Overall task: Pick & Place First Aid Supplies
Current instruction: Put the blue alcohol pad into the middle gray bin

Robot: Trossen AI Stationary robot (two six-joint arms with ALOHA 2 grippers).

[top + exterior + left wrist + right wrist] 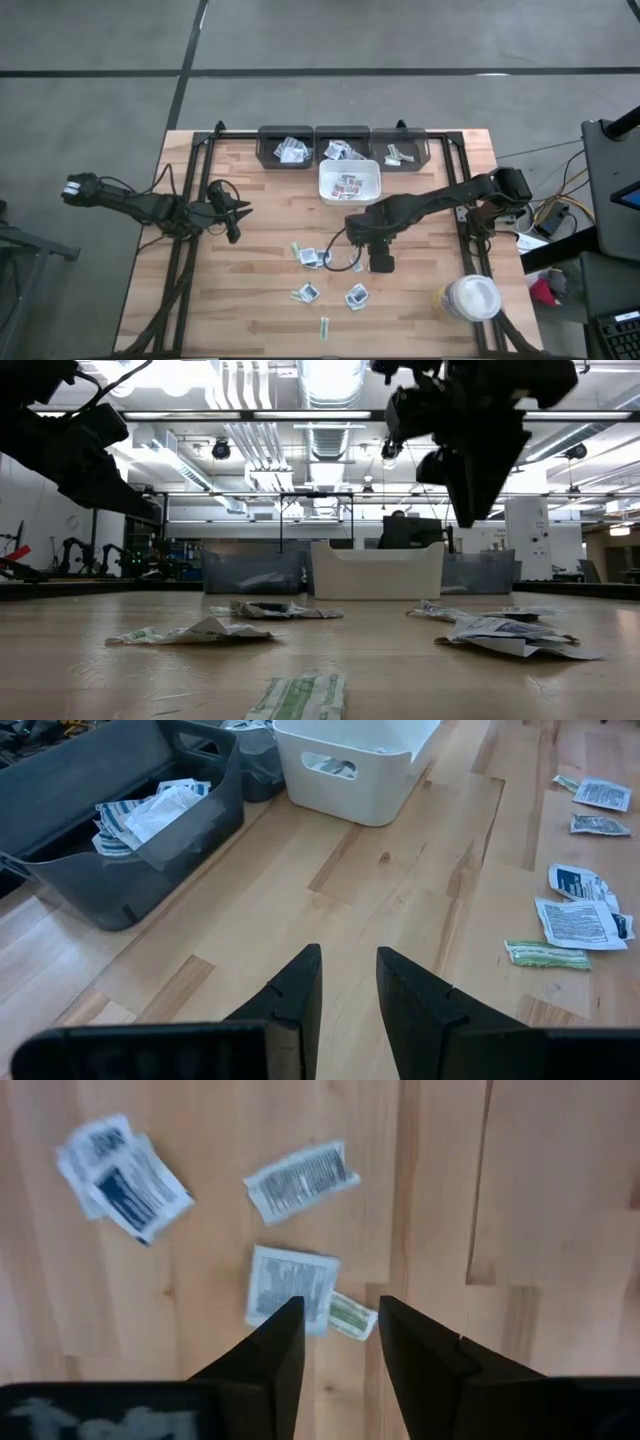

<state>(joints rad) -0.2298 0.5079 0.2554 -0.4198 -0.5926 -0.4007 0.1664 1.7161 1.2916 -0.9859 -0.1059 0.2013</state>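
Several small first aid packets lie flat on the wooden table: a cluster (311, 256), two more (307, 292) (357, 296) and a narrow green strip (325, 327) near the front. My right gripper (381, 262) hangs open, fingers pointing down, above a white printed packet (291, 1285) and a small green one (351, 1316), touching neither. More packets (125, 1175) (301, 1180) lie beyond. My left gripper (232, 225) waits open at the table's left, above the bare wood (348, 952).
A white tray (372, 184) with packets stands behind the middle. Three dark bins (287, 148) (343, 146) (400, 150) line the far edge, each holding packets. A round white-lidded jar (470, 298) stands at the near right. Black frame rails run along both sides.
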